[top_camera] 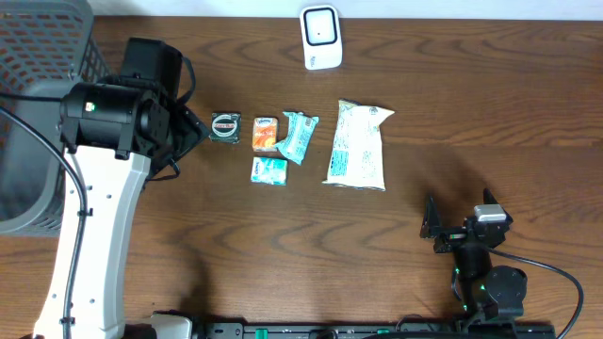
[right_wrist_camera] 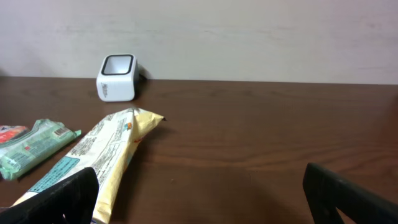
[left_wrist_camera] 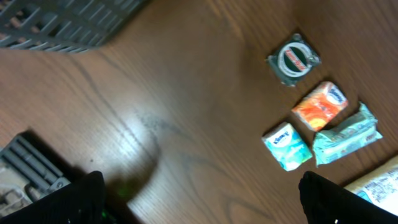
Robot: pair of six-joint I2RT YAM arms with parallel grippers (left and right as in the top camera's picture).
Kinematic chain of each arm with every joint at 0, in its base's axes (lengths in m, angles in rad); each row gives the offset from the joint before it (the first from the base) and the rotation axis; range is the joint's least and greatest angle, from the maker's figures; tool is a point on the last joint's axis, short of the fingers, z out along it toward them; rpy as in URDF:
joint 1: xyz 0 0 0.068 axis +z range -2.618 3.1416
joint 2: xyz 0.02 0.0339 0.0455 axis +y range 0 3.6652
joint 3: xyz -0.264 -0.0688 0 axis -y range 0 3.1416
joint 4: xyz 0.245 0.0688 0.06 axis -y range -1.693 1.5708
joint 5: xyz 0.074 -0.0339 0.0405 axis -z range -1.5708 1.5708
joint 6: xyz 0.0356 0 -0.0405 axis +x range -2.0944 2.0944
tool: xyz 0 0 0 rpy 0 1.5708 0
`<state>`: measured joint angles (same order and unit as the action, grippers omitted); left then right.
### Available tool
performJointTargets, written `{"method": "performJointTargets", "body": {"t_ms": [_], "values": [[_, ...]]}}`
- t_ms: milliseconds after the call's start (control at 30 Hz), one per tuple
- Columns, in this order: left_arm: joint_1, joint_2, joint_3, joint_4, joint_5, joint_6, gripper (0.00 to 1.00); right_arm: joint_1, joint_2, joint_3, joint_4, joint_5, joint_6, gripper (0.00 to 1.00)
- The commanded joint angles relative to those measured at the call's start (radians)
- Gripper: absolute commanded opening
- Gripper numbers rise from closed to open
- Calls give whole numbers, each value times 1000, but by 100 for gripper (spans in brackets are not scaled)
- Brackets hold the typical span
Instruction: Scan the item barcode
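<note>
The white barcode scanner (top_camera: 320, 38) stands at the table's far edge and also shows in the right wrist view (right_wrist_camera: 116, 77). A row of items lies mid-table: a square dark packet (top_camera: 226, 126), an orange packet (top_camera: 266, 134), a green wrapper (top_camera: 298, 137), a small teal packet (top_camera: 268, 170) and a large white bag (top_camera: 358, 144). My left gripper (left_wrist_camera: 202, 205) hovers open over bare wood left of the square packet (left_wrist_camera: 293, 59), holding nothing. My right gripper (right_wrist_camera: 202, 205) rests open near the front right, facing the table's far edge, with nothing between its fingers.
A grey mesh basket (top_camera: 38, 94) stands at the far left, its rim showing in the left wrist view (left_wrist_camera: 62, 22). Bare brown tabletop lies between the bag and my right gripper (top_camera: 443, 229).
</note>
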<state>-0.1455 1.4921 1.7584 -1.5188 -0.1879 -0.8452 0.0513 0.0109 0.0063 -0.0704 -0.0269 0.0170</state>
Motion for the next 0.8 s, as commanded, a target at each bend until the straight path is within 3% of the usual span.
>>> {"method": "performJointTargets", "body": {"t_ms": [0, 267, 467, 533, 633, 700, 767], "values": [[5, 2, -3, -12, -34, -55, 98, 7, -5, -1, -5, 2, -7, 99], [5, 2, -3, -10, 26, -55, 98, 7, -5, -1, 35, -31, 17, 99], [5, 2, -3, -10, 26, -55, 98, 8, -5, -1, 108, -584, 531, 99], [5, 2, -3, -10, 26, -55, 98, 8, -5, -1, 162, -613, 679, 99], [5, 2, -3, -10, 26, -55, 98, 8, -5, -1, 284, -575, 1054, 99], [5, 2, -3, -10, 26, -55, 98, 8, -5, -1, 360, -504, 1173, 99], [5, 2, -3, -10, 26, -55, 98, 8, -5, -1, 481, -468, 1190, 99]]}}
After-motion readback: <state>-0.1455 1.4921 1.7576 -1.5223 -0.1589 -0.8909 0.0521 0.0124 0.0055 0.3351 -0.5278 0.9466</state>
